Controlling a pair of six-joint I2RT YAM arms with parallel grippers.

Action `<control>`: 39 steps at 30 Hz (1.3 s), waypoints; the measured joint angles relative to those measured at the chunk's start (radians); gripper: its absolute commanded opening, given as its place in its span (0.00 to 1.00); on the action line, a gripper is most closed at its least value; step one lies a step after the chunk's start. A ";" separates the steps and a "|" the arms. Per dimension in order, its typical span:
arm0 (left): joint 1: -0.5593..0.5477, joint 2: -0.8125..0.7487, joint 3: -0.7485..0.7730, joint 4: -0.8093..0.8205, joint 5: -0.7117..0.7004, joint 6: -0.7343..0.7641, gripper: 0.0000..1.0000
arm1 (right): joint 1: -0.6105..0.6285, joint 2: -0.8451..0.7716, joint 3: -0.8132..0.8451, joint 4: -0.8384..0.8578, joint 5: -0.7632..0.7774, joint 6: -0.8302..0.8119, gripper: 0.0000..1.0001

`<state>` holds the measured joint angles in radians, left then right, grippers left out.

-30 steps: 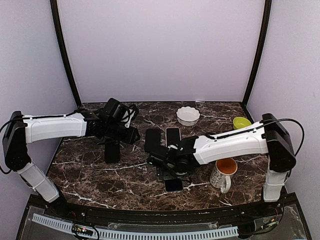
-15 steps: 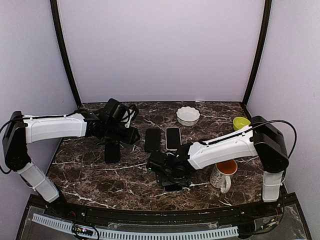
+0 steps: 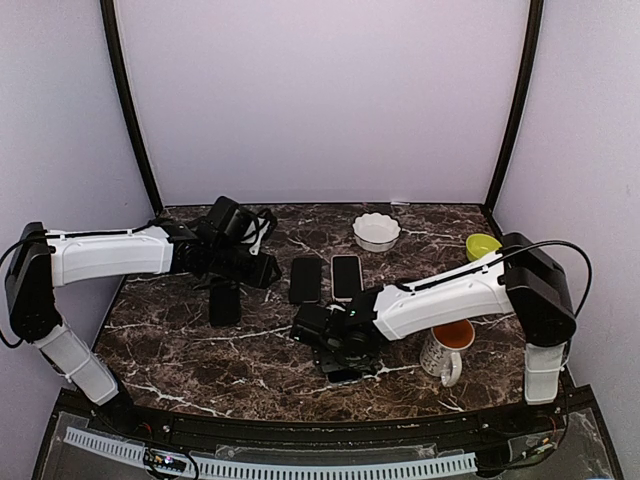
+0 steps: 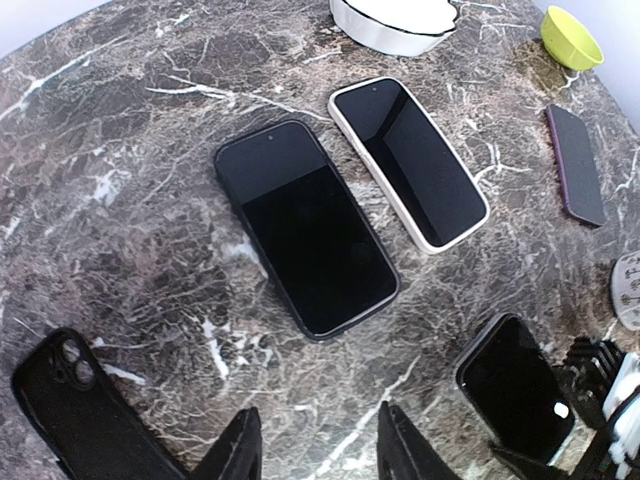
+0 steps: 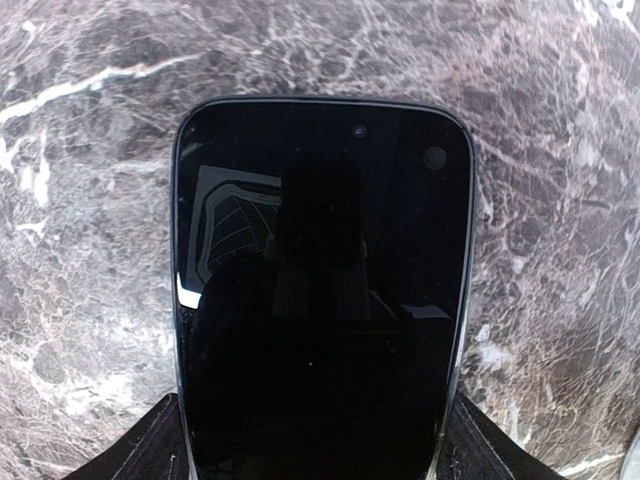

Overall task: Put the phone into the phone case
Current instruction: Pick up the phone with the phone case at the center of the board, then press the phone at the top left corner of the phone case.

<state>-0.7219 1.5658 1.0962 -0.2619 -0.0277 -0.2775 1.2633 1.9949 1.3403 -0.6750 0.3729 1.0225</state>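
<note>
A bare black phone lies screen-up on the marble table near the front edge. My right gripper straddles it, and each finger rests against one long edge. From above, that gripper covers most of the phone. An empty black phone case with a camera cutout lies flat at the left, also seen in the left wrist view. My left gripper hovers open just right of the case, with nothing between its fingers.
A black-cased phone and a white-cased phone lie side by side mid-table. A purple phone, a white bowl and a green bowl sit behind. A mug stands just right of the right gripper.
The right arm came toward the front edge and lowered over the bare phone, and its jaws narrowed onto the phone's sides. The left arm stayed put.
</note>
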 measured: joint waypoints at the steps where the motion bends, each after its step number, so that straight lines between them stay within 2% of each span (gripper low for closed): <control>1: 0.000 0.000 0.000 0.002 0.012 0.001 0.50 | 0.005 -0.001 0.000 0.003 0.012 -0.010 0.40; 4: 0.001 0.000 -0.001 0.015 0.080 0.009 0.64 | 0.034 -0.019 -0.004 0.016 0.090 -0.030 0.38; 8: 0.001 -0.051 -0.061 0.110 0.222 0.008 0.76 | 0.090 -0.109 -0.045 0.088 0.238 -0.076 0.36; 12: 0.000 -0.211 -0.206 0.301 0.345 -0.022 0.82 | 0.129 -0.218 -0.067 0.186 0.398 -0.157 0.36; 16: -0.001 -0.352 -0.317 0.514 0.409 -0.076 0.83 | 0.143 -0.269 -0.074 0.301 0.530 -0.263 0.36; 20: -0.011 -0.395 -0.376 0.699 0.465 -0.150 0.83 | 0.173 -0.302 -0.106 0.449 0.622 -0.411 0.36; 24: -0.026 -0.377 -0.379 0.768 0.489 -0.180 0.76 | 0.217 -0.315 -0.120 0.588 0.673 -0.549 0.36; 26: -0.035 -0.369 -0.379 0.781 0.495 -0.183 0.69 | 0.234 -0.317 -0.121 0.642 0.689 -0.604 0.36; 28: -0.048 -0.363 -0.379 0.788 0.500 -0.185 0.56 | 0.247 -0.317 -0.121 0.689 0.704 -0.653 0.36; 32: -0.075 -0.361 -0.379 0.808 0.515 -0.182 0.15 | 0.257 -0.317 -0.121 0.723 0.728 -0.715 0.36; 34: -0.088 -0.362 -0.379 0.822 0.525 -0.179 0.04 | 0.257 -0.317 -0.121 0.736 0.735 -0.733 0.36; 36: -0.097 -0.364 -0.379 0.838 0.534 -0.182 0.00 | 0.257 -0.317 -0.124 0.750 0.744 -0.750 0.36; 39: -0.101 -0.366 -0.382 0.846 0.539 -0.179 0.00 | 0.258 -0.319 -0.130 0.767 0.754 -0.775 0.40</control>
<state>-0.8230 1.1999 0.7139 0.5838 0.5114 -0.4564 1.5215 1.6764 1.2102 0.0921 1.1267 0.2474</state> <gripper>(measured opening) 0.084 0.775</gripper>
